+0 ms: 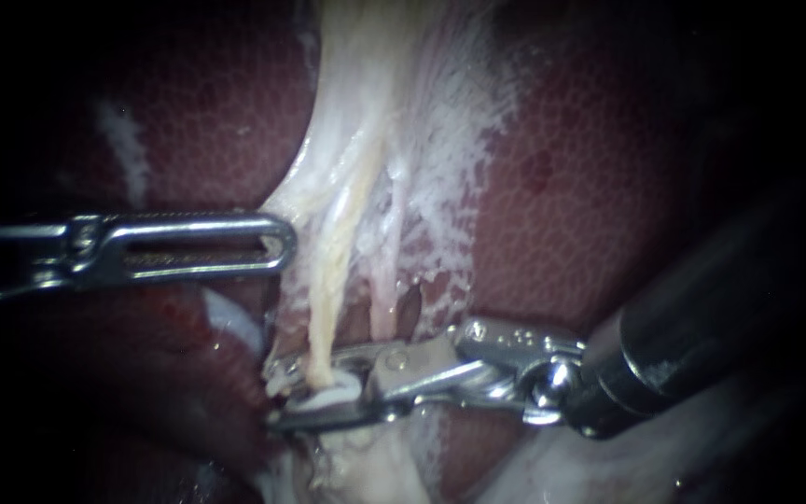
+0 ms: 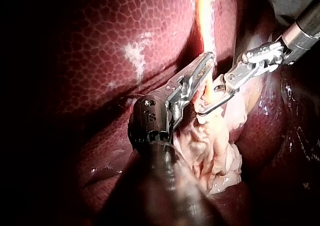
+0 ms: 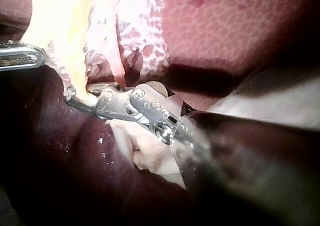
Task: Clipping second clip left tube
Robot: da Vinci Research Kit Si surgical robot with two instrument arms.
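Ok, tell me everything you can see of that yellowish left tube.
The left tube is a thin, pale yellow, glistening cord running down from white stringy tissue between dark red liver lobes. Low down it passes between the right tool's jaws, which hold a white clip against it. The left tool's tip lies beside it, higher up.

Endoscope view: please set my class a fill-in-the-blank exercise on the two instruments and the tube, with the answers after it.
1. The clip held in the jaws of the right instrument is ____ in colour.
2. The yellowish tube passes ____ those jaws.
3. The shaft of the left instrument comes in from the view's ____ side.

Missing words: white; between; left.
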